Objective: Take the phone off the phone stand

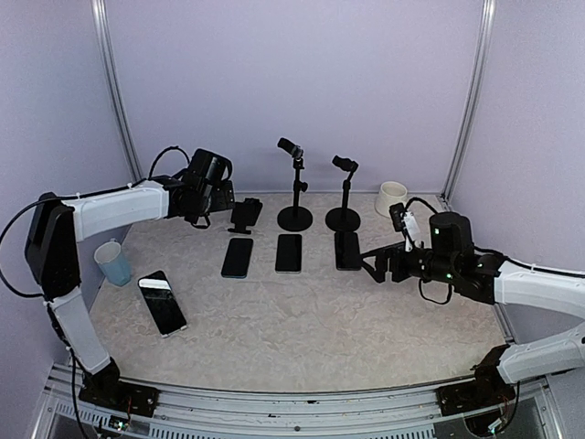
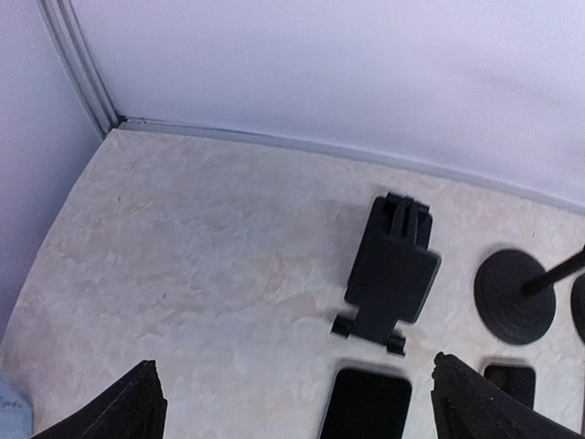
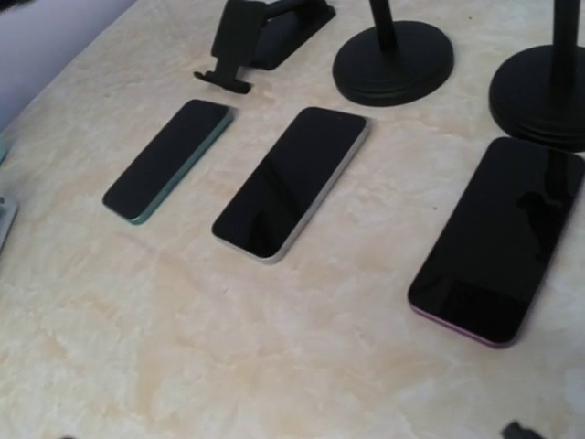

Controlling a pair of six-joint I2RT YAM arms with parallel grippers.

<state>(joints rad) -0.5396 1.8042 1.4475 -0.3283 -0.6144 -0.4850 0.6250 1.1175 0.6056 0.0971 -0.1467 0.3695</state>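
The black folding phone stand (image 1: 245,215) lies at the back left of the table with nothing on it, and it also shows in the left wrist view (image 2: 391,274) and the right wrist view (image 3: 265,32). Three phones lie flat in a row before it: a teal-edged one (image 1: 238,257) (image 3: 166,159), a silver one (image 1: 289,252) (image 3: 292,180) and a purple-edged one (image 1: 347,249) (image 3: 498,238). My left gripper (image 1: 222,203) (image 2: 297,407) hovers open just left of the stand, holding nothing. My right gripper (image 1: 377,265) stands open beside the purple-edged phone.
Another phone (image 1: 163,302) lies near the front left. A pale blue mug (image 1: 113,262) stands at the left edge and a white cup (image 1: 391,197) at the back right. Two pole stands on round bases (image 1: 294,218) (image 1: 343,218) rise behind the phones.
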